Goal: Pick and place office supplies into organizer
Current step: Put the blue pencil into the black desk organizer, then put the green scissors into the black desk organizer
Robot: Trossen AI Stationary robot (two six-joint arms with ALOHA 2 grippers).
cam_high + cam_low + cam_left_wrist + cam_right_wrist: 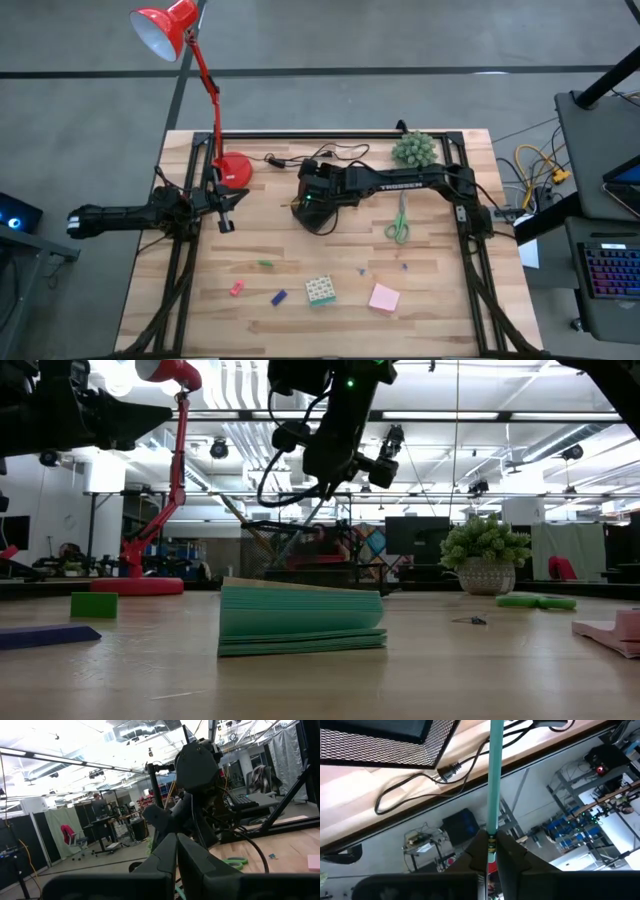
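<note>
The teal pen [495,775] is clamped between the closed fingers of the right gripper [490,851], raised above the organizer [380,742], whose mesh corner alone is seen. In the high view the organizer is hidden beneath the right arm. The left gripper [176,851] is closed on nothing near the red lamp [232,168]. Scissors [399,224], sticky-note pad [384,298] and patterned block [320,291] are left lying on the table [440,320].
</note>
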